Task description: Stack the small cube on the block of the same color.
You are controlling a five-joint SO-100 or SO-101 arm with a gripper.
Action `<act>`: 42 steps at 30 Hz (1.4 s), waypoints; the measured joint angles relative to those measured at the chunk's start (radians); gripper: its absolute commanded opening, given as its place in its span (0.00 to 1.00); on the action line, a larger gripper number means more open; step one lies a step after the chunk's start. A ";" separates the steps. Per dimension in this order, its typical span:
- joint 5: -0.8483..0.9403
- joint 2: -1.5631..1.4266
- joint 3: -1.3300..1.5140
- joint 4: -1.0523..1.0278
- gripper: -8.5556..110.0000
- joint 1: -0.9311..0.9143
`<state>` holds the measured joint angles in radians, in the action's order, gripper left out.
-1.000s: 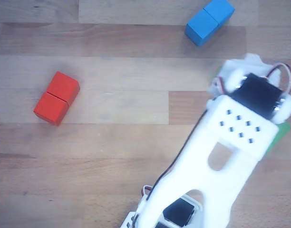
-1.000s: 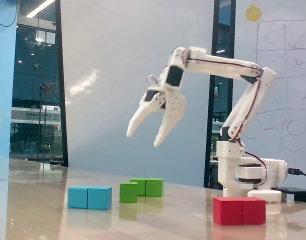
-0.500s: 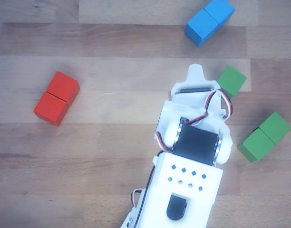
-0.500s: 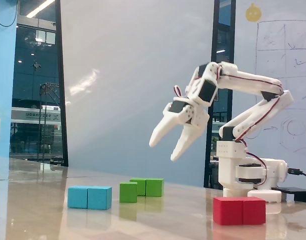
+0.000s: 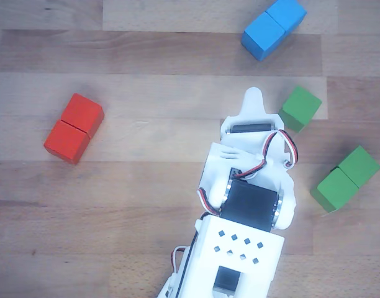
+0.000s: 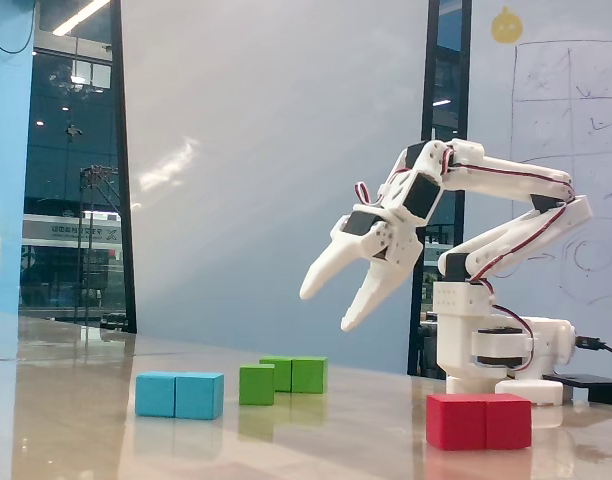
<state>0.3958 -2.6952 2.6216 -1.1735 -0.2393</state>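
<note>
- Since a second ago the white two-finger gripper (image 6: 328,308) has drawn back toward the arm's base and sunk a little; none of the blocks has shifted.
- The gripper's fingers are spread apart and hold nothing, and it hangs well above the wooden table (image 6: 316,440) in the fixed view.
- The small green wooden cube (image 6: 256,384) sits on the table just beside the green oblong wooden block (image 6: 294,374) with a seam across its middle. The two look near touching in the fixed view, yet the other view shows a clear gap between the cube (image 5: 300,108) and the oblong block (image 5: 347,178).
- A blue two-part wooden block (image 6: 180,395) and a red two-part wooden block (image 6: 479,421) lie apart from the green pair.
- The task looks to be at its approach step: nothing is picked up, nothing stacked.
- The next move would call for lowering the spread fingers around the small cube alone. In the other view the gripper tip seems to lie just beside the cube, though height cannot be judged there.
</note>
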 measured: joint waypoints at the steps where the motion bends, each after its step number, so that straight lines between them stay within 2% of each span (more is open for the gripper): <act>1: 0.002 -0.005 0.002 0.000 0.31 0.000; 11: -0.023 -0.008 0.002 0.000 0.31 0.020; 19: -0.245 -0.077 0.032 0.000 0.31 0.089; 25: -0.347 -0.187 0.144 0.000 0.31 0.095; 42: -0.376 -0.523 0.305 0.000 0.31 0.095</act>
<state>0.0199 -3.2183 2.9268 -1.1735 -0.1442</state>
